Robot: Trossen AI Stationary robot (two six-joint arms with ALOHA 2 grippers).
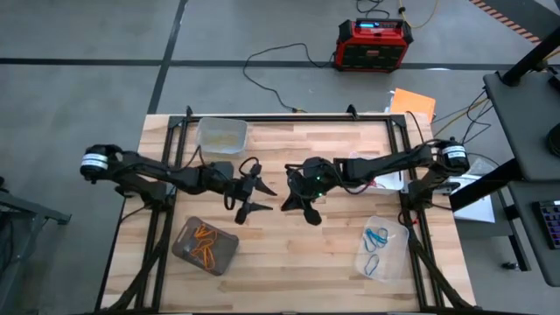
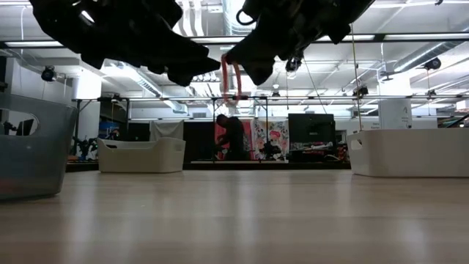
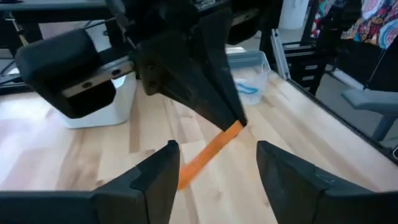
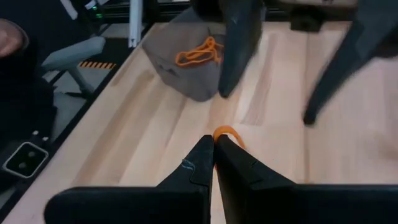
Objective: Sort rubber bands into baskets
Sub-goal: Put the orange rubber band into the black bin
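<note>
My right gripper (image 1: 287,199) is above the middle of the table, shut on an orange rubber band (image 3: 214,148). The band also shows in the right wrist view (image 4: 227,133) and the low view (image 2: 233,81). My left gripper (image 1: 261,198) faces it from the left, open, with a finger on either side of the band (image 3: 217,163); I cannot tell if it touches. The smoky grey tub (image 1: 206,246) at the near left holds orange bands. A clear tub (image 1: 382,248) at the near right holds blue bands. Another clear tub (image 1: 221,134) stands at the far left. My right gripper pinches the orange band by one end (image 3: 235,129) between its two shut fingertips. The band is lifted clear of the table and hangs below the fingertips (image 2: 233,86), reaching toward my left gripper.
A white tub (image 1: 391,181) stands at the right, partly under my right arm. A red-and-black box (image 1: 374,44) with cables sits on the floor beyond the far edge. Bare wood lies between the two near tubs. A person shows far off in the room (image 2: 233,136).
</note>
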